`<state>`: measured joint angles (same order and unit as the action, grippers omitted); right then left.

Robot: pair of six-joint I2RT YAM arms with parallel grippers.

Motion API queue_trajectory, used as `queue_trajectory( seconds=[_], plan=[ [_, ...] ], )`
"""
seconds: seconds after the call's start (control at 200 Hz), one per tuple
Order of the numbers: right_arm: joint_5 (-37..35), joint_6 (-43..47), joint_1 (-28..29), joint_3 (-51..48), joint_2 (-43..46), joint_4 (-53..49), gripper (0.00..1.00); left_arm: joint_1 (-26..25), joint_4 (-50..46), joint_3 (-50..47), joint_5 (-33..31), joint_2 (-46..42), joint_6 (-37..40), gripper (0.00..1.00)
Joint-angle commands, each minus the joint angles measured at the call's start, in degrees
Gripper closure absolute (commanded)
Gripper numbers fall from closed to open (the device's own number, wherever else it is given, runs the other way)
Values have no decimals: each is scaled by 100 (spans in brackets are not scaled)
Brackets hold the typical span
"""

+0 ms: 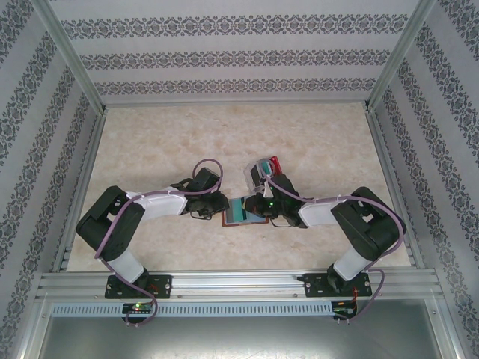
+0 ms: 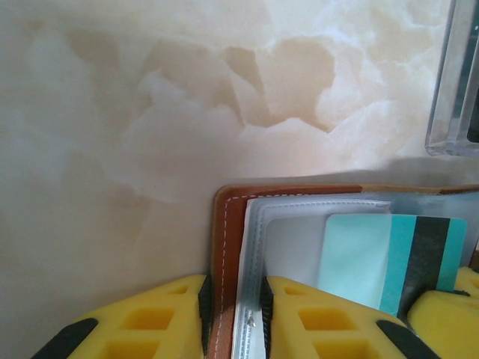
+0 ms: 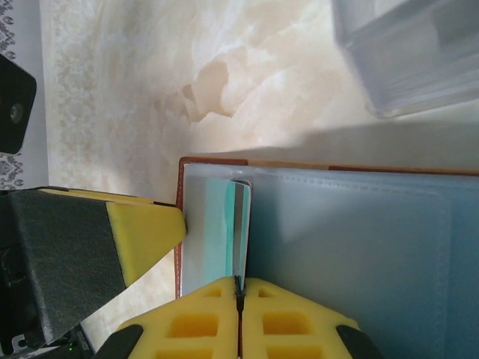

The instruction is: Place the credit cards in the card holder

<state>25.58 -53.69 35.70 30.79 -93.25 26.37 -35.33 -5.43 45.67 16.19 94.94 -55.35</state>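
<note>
One card is in play, and by my reading none is seated yet; closest to the near edge of the counter (image 1: 150, 142), about midway between its left and right edges, the card holder (image 2: 227, 224) lies open and flat with its clear inner sleeves facing up; the left claw (image 2: 233, 310) is clamped on the holder's left margin, one yellow finger outside the brown leather cover and the other on the sleeves, pinning it down; the right claw (image 3: 239, 293) is pressed together on the teal card (image 2: 359, 254), which the right wrist view shows edge-on, standing over the sleeves near the holder's left side; in the left wrist view that card overlaps a sleeve, but I cannot tell whether its leading edge has entered a pocket or only rests on top; the sleeves that show look empty otherwise, so I judge the step in hand to be feeding this card in, begun but not finished; farther from the near edge, just beyond the holder, the clear tray (image 1: 260, 173) stands on the counter with red cards (image 1: 275, 160) sticking up in it, so at least those are left to fetch and slot.
</note>
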Motion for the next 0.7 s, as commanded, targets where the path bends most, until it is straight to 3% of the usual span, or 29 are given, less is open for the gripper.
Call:
queue_trajectory(
  seconds=[0.0, 0.09, 0.32, 0.46, 0.595, 0.699],
  plan=[
    [-271, -51, 261, 161, -167, -256, 93, -290, 379, -86, 324, 191, -170, 73],
    [-341, 131, 178, 179, -103, -522, 80, -299, 215, -19, 249, 184, -88, 73],
    [-519, 788, -42, 284, 456, -1692, 69, -299, 42, 14, 60, 113, -16, 73],
    [-511, 904, -3, 433, 328, -1940, 71, -299, 89, 41, 126, 191, -10, 74],
    [-449, 924, 45, 493, 204, -1906, 87, -303, 151, 11, 141, 179, -28, 75],
    [-328, 929, 144, 640, 93, -1851, 91, -303, 218, 7, 188, 183, -45, 74]
  ],
)
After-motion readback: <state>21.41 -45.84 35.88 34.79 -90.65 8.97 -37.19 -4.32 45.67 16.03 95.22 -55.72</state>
